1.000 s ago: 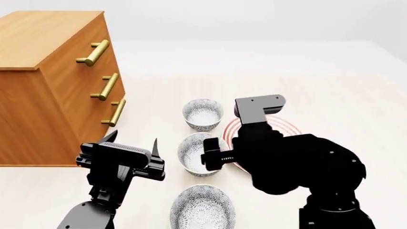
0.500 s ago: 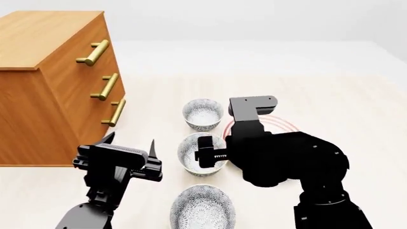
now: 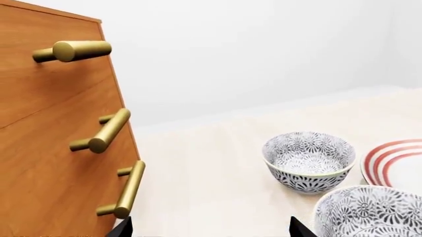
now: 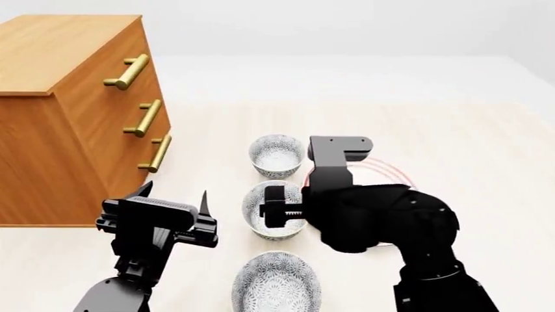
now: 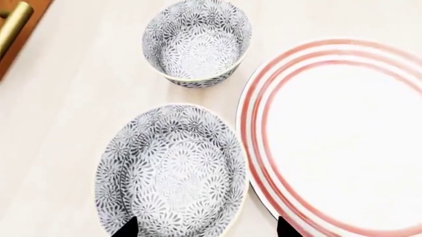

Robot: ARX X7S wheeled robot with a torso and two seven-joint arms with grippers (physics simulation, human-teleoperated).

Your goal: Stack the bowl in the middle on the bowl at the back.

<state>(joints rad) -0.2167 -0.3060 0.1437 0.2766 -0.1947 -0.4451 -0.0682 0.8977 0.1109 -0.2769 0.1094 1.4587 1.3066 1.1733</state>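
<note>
Three speckled bowls lie in a row on the pale table. The bowl at the back [image 4: 277, 155] [image 5: 196, 42] [image 3: 308, 159] stands free and empty. The bowl in the middle [image 4: 264, 224] [image 5: 173, 170] [image 3: 369, 212] sits under my right gripper [image 4: 279, 213] [image 5: 205, 229]. That gripper is open: one fingertip hangs over the bowl's inside and the other outside its rim, by the plate's edge. It holds nothing. My left gripper [image 4: 173, 194] [image 3: 209, 229] is open and empty, left of the bowls, facing the dresser and the back bowl.
A wooden dresser [image 4: 69, 117] [image 3: 46, 148] with brass handles stands at the left. A flat red-ringed plate [image 5: 343, 133] [image 4: 386, 170] [image 3: 396, 160] lies right of the middle and back bowls. A third speckled bowl [image 4: 275, 283] sits nearest me.
My right arm has shifted left, bringing its gripper further over the middle bowl. The left gripper has drifted slightly left. The bowls have not moved.
</note>
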